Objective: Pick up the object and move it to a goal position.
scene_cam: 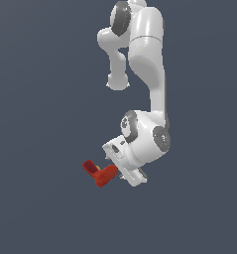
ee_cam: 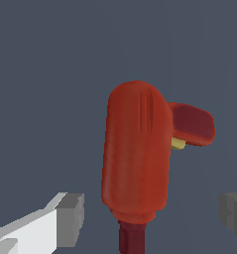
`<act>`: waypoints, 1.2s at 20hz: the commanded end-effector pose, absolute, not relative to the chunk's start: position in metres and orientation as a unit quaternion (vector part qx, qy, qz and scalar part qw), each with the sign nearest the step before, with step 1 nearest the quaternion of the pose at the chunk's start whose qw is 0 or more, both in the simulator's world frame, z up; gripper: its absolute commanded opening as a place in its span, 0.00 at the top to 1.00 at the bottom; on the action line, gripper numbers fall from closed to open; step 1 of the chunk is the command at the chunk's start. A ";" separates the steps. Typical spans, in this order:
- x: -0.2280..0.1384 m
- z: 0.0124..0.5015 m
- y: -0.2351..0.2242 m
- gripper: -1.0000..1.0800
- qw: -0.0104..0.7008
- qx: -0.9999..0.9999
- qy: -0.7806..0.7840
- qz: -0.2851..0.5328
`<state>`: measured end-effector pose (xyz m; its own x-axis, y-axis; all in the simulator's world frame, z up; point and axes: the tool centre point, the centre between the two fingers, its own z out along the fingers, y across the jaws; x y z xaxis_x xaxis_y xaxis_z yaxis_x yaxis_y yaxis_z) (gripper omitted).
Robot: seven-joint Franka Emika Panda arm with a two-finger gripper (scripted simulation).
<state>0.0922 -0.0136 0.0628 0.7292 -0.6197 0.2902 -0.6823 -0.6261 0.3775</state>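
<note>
- Drill (scene_cam: 101, 172) of red-orange colour, small and L-shaped, lies on the plain grey-blue ground (scene_cam: 40, 208), in the lower middle of the exterior view.
- Its darker red block base (scene_cam: 89, 166) points toward the exterior view's left, and a small yellow spot (scene_cam: 96, 169) sits where the base meets the body.
- In the wrist view the drill (ee_cam: 137, 154) fills the centre: a long rounded red-orange body with two thin grooves, the darker red base (ee_cam: 192, 124) going off to one side, the yellow spot (ee_cam: 178, 144) in the corner between them, and a dark red stub (ee_cam: 132, 238) at the near end of the body.
- The white arm (scene_cam: 149, 64) comes down from the top of the exterior view and bends so that the hand is just beside the drill, on the exterior view's right of it.
- The gripper (ee_cam: 152, 218) has its jaws spread wide. One grey pad (ee_cam: 70, 218) and the other grey pad (ee_cam: 234, 213) stand on the two sides of the drill body, each with a clear gap to it, so nothing is held.
- In the exterior view the fingers are too small to see; I cannot tell there whether the hand touches the drill.
</note>
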 end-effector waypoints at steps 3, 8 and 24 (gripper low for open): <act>0.096 0.058 -0.013 0.00 0.253 0.887 -0.379 0.081; 0.098 0.056 -0.012 0.00 0.262 0.879 -0.388 0.089; 0.096 0.030 -0.028 1.00 0.263 0.878 -0.389 0.091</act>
